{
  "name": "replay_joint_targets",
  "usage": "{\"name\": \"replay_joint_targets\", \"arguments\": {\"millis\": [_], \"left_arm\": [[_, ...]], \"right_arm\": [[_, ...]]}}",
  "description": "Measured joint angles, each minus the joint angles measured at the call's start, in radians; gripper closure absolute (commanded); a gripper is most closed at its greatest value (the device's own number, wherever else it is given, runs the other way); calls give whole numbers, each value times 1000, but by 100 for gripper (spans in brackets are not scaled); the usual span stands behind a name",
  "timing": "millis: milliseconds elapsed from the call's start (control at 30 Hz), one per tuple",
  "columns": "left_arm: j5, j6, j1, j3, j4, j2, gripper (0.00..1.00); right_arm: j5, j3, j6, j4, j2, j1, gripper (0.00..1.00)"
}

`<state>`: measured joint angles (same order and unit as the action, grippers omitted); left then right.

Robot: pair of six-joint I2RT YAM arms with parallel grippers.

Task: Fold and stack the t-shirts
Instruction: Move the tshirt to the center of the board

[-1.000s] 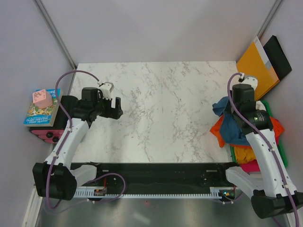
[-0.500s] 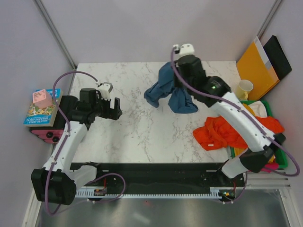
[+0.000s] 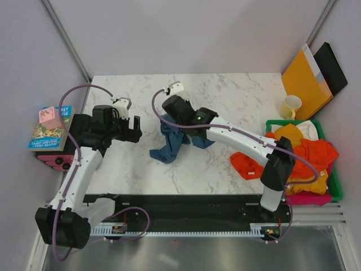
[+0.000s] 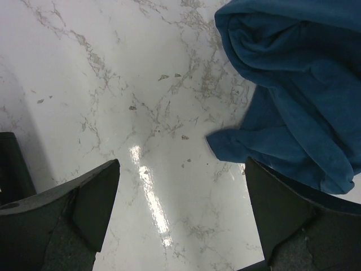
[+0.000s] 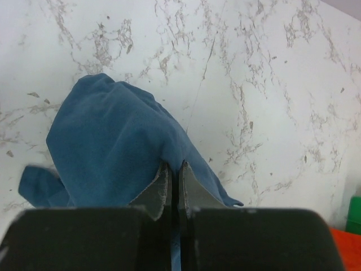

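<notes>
The dark teal-blue cloth t-shirt (image 5: 107,135) is pinched by the closed right claw (image 5: 174,169) at the middle of the white marble table (image 3: 225,96); the left claw (image 4: 180,192) is spread wide, empty, beside it.

- Two grippers, both mine: the left gripper (image 4: 180,169) and the right gripper (image 5: 175,166).
- One teal-blue t-shirt (image 3: 169,144).
- One heap of other t-shirts (image 3: 307,161) in orange, yellow and pink. The folds hide how many there are.
- One green bin (image 3: 274,122).
- One pale yellow mug (image 3: 291,105).
- One orange envelope (image 3: 304,79).
- One black board (image 3: 333,66).
- One pink cube (image 3: 49,117).
- One picture book (image 3: 48,135).
- One marble table (image 3: 225,101).
</notes>
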<state>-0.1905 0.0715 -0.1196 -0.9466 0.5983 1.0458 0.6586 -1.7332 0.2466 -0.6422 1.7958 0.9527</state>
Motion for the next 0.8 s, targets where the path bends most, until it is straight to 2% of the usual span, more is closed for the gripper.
{"name": "replay_joint_targets", "arguments": {"millis": [200,233,267,300,367,600,733,800], "left_arm": [[6,0,18,0,-1,3,0],[5,0,21,0,-2,4,0],[5,0,24,0,-2,7,0],[5,0,24,0,-1,10,0],[5,0,24,0,-1,15,0],[4,0,24,0,-2,27,0],[1,0,24,0,-2,42,0],[-3,0,24,0,-3,52,0]], "right_arm": [[6,46,19,71,113,-22,98],[4,46,19,73,123,-25,89],[2,38,19,74,156,-30,65],[0,23,19,73,191,-35,50],[8,-11,19,66,254,-42,4],[80,-21,24,42,244,-67,2],[137,44,63,44,97,-83,2],[183,120,112,27,-30,-101,2]]}}
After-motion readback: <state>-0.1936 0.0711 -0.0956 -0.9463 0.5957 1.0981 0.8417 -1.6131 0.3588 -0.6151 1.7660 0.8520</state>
